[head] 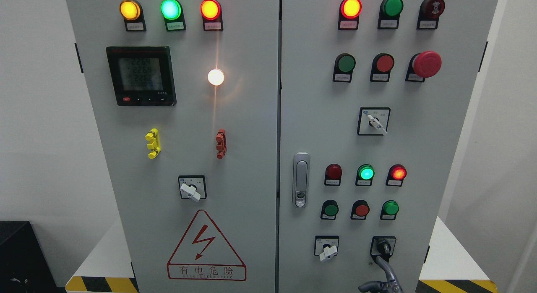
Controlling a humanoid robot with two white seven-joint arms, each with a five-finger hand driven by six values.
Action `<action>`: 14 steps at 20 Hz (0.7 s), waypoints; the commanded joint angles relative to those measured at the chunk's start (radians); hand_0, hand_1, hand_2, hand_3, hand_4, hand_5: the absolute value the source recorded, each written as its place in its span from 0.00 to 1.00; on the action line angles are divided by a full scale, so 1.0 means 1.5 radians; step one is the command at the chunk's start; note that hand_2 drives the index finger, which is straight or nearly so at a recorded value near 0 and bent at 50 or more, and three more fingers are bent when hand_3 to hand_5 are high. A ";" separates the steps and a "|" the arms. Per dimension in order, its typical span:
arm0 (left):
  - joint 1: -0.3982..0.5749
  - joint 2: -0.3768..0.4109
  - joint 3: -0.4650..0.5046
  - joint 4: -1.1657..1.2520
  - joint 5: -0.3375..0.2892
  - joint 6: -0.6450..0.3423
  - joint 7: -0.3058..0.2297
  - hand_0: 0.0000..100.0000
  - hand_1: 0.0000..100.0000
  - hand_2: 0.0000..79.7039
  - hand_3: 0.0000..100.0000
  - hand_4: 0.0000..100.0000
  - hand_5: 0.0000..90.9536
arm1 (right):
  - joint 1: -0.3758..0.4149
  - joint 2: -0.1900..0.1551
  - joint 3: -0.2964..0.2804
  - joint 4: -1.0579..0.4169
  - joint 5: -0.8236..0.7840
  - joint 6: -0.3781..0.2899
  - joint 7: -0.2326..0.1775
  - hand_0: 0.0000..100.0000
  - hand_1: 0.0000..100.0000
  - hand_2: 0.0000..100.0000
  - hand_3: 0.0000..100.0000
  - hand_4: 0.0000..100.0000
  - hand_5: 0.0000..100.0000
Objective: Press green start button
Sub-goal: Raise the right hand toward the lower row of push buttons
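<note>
A grey control cabinet (251, 129) with two doors fills the view. On the right door a green push button (346, 63) sits in the upper row, left of a red button (384, 63) and a red mushroom stop (427, 64). Two more green buttons (330, 209) (390, 207) flank a red one (361, 209) in the lower row. Only the top of my right hand (379, 276) shows at the bottom edge. Its tip reaches just under the black selector switch (382, 246), far below the upper green button. The left hand is out of view.
Lit lamps run along the top of both doors, with a green lamp (366, 173) lit mid-right. A door latch (301, 179) sits on the right door's left edge. White selector switches (192, 188) (327, 247) (374, 121), a meter (140, 75) and a warning triangle (205, 247) are on the panel.
</note>
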 commanded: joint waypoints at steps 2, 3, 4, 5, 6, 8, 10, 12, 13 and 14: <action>-0.015 0.000 0.000 -0.018 0.000 0.000 0.000 0.12 0.56 0.00 0.00 0.00 0.00 | -0.044 0.001 -0.042 0.019 0.195 -0.001 -0.019 0.34 0.34 0.00 0.80 0.82 0.99; -0.015 0.000 0.000 -0.018 0.000 0.000 0.000 0.12 0.56 0.00 0.00 0.00 0.00 | -0.051 0.001 -0.041 0.024 0.210 0.000 -0.020 0.34 0.34 0.00 0.81 0.83 1.00; -0.015 0.000 0.000 -0.018 0.000 0.000 0.000 0.12 0.56 0.00 0.00 0.00 0.00 | -0.057 0.001 -0.041 0.029 0.223 0.001 -0.022 0.34 0.33 0.00 0.82 0.83 1.00; -0.015 0.000 0.000 -0.018 0.000 0.000 0.000 0.12 0.56 0.00 0.00 0.00 0.00 | -0.062 0.001 -0.041 0.036 0.238 0.001 -0.029 0.34 0.33 0.00 0.82 0.83 1.00; -0.015 0.000 0.000 -0.018 0.000 0.000 0.000 0.12 0.56 0.00 0.00 0.00 0.00 | -0.069 0.001 -0.041 0.043 0.257 0.002 -0.038 0.34 0.33 0.00 0.82 0.83 1.00; -0.015 0.000 0.000 -0.018 0.000 0.000 0.000 0.12 0.56 0.00 0.00 0.00 0.00 | -0.076 0.001 -0.041 0.057 0.279 0.003 -0.045 0.34 0.33 0.00 0.82 0.84 1.00; -0.015 0.000 0.000 -0.018 0.000 0.000 0.000 0.12 0.56 0.00 0.00 0.00 0.00 | -0.087 0.002 -0.040 0.066 0.294 0.011 -0.045 0.34 0.33 0.00 0.83 0.84 1.00; -0.015 0.000 0.000 -0.018 0.000 0.000 0.000 0.12 0.56 0.00 0.00 0.00 0.00 | -0.101 0.002 -0.038 0.077 0.300 0.025 -0.045 0.34 0.33 0.00 0.83 0.84 1.00; -0.015 0.000 0.000 -0.018 0.000 0.000 0.000 0.12 0.56 0.00 0.00 0.00 0.00 | -0.108 0.003 -0.038 0.084 0.304 0.028 -0.044 0.34 0.33 0.00 0.83 0.84 1.00; -0.015 0.000 0.000 -0.018 0.000 0.000 0.000 0.12 0.56 0.00 0.00 0.00 0.00 | -0.113 0.003 -0.038 0.090 0.307 0.030 -0.044 0.34 0.33 0.00 0.83 0.84 1.00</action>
